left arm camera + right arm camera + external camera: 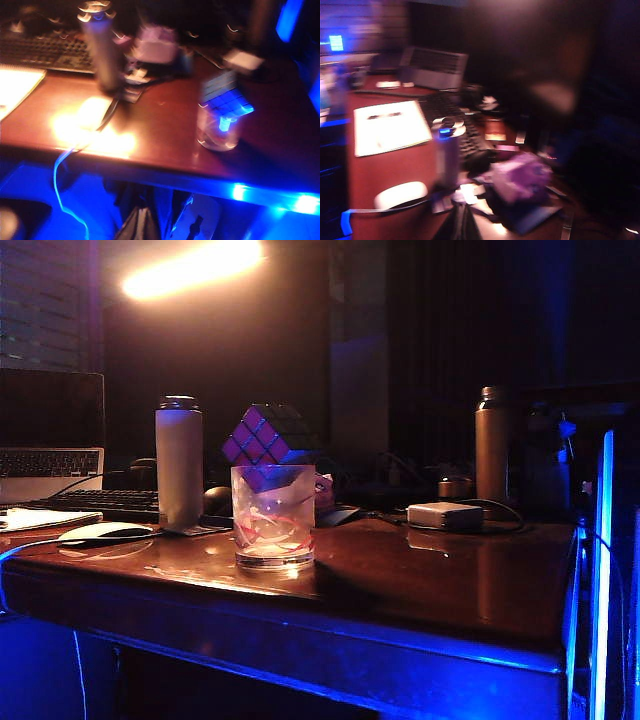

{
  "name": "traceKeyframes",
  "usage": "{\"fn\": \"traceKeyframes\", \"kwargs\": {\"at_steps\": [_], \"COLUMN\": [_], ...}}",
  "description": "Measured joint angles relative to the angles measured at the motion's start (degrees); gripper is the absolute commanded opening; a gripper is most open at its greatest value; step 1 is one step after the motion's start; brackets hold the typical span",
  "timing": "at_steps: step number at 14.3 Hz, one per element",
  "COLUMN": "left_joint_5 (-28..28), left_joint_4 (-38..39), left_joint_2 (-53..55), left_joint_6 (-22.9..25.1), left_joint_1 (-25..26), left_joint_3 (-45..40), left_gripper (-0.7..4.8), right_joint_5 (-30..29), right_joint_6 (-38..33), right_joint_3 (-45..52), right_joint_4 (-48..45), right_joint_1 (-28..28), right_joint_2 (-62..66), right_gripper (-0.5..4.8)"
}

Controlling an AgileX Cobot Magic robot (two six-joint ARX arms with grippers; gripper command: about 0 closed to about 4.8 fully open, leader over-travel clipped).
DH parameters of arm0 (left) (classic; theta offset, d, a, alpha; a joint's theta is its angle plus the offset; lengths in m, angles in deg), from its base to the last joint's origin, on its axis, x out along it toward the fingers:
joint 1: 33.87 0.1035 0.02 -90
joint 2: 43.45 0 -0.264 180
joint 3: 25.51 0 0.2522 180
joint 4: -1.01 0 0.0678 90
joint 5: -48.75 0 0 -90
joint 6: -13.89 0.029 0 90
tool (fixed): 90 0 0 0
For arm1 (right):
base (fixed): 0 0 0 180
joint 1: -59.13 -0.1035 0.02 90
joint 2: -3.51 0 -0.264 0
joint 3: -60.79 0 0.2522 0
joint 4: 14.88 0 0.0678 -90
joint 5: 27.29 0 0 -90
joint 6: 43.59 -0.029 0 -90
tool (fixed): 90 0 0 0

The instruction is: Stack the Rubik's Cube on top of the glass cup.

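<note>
The Rubik's Cube [268,436] sits on the rim of the glass cup [273,517], tilted on a corner so that one edge dips a little into the mouth while the rest stands above it. The left wrist view shows the same pairing, cube [226,94] over cup [218,129], though motion blur hides how it rests. The cup stands near the front edge of the wooden table [430,580], with nothing touching it or the cube.

Just beside the cup, toward the left of the exterior view, stands a white bottle [179,462] with a metal cap, and further left a white mouse [105,531] and a keyboard [105,502]. A small white box [445,515] lies well apart on the right, with a brown bottle [491,444] behind it.

Neither arm shows in the exterior view. The right gripper [462,225] appears only as a dark tip at the edge of its own view, above the bottle and mouse side of the table, fingers closed on nothing. The left gripper [137,225] is a dark shape at the bottom of its own view, held above table height; whether its fingers are open or closed I cannot tell.

The stacking looks done. What remains, I judge, is keeping both arms clear, since the tilted cube could be knocked off.
</note>
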Motion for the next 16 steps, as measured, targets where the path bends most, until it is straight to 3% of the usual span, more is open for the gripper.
{"fn": "traceKeyframes", "kwargs": {"at_steps": [2, 5, 8, 10, 13, 16], "left_joint_5": [2.14, 2.95, 3.39, 3.41, 3.37, 5.14], "left_joint_4": [-8.11, -21.42, -26.10, -27.41, -30.91, -33.03], "left_joint_2": [-2.86, -2.97, -2.97, -2.97, -2.99, -2.99], "left_joint_6": [-3.83, -5.75, -5.79, -6.64, -8.13, -8.09], "left_joint_1": [0.02, 0.00, 0.00, 0.02, 0.00, 0.00], "left_joint_3": [-10.56, -19.26, -23.82, -25.79, -30.12, -34.36], "left_gripper": [-0.05, -0.05, -0.05, -0.05, -0.05, -0.05], "right_joint_5": [-0.74, -0.61, 0.46, 5.31, 14.29, 19.71], "right_joint_6": [0.00, 0.96, 1.95, 1.97, 1.68, -3.43], "right_joint_3": [4.42, 14.51, 29.05, 37.90, 48.50, 51.39], "right_joint_4": [-2.82, -9.77, -13.99, -14.80, -11.78, 1.68], "right_joint_1": [-0.07, -0.04, 0.02, 0.02, 0.04, 0.04], "right_joint_2": [-2.03, -10.23, -21.35, -29.31, -40.13, -44.63], "right_gripper": [-0.01, -0.01, -0.01, -0.01, -0.01, -0.01]}}
